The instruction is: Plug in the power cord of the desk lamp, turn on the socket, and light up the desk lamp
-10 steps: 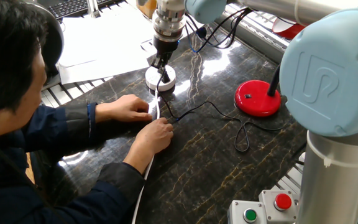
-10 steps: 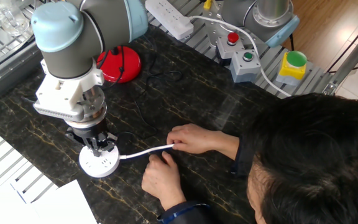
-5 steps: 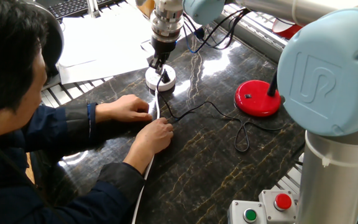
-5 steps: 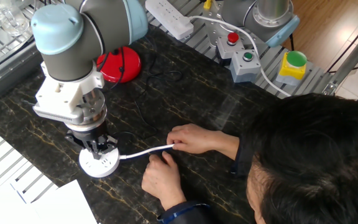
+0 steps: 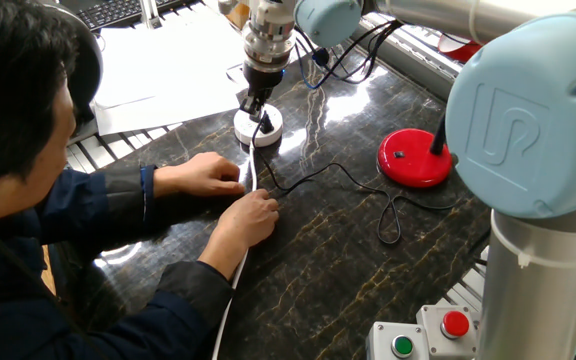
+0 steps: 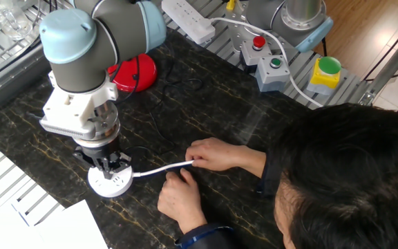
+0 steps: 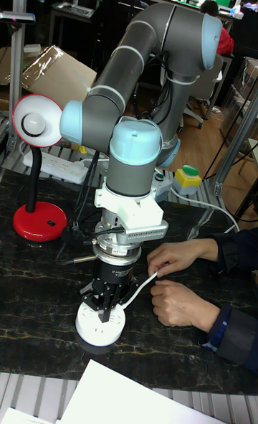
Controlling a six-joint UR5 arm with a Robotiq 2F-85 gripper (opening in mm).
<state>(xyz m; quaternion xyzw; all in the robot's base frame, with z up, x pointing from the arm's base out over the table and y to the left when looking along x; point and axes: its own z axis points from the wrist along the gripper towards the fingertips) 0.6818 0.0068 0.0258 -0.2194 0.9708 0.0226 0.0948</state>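
The round white socket (image 5: 244, 126) (image 6: 113, 185) (image 7: 96, 331) lies on the dark marble table. My gripper (image 5: 257, 106) (image 6: 109, 166) (image 7: 107, 312) stands straight over it, fingers shut beside the small black plug of the power cord (image 5: 348, 174), which stands on the socket's top. The thin black cord trails across the table to the desk lamp's red base (image 5: 415, 158) (image 6: 133, 69) (image 7: 39, 222). The lamp's red cone shade (image 7: 36, 121) faces the tall fixed view; I cannot tell whether it is lit.
A person's two hands (image 5: 208, 175) (image 6: 216, 153) hold the socket's thick white cable (image 6: 161, 168) beside my gripper. A rectangular white power strip (image 6: 188, 17) and button boxes (image 6: 268, 66) sit at the table's edge. Papers (image 5: 168, 60) lie beyond the socket.
My gripper has come down very slightly over the socket. The hands, cable and lamp have stayed in place.
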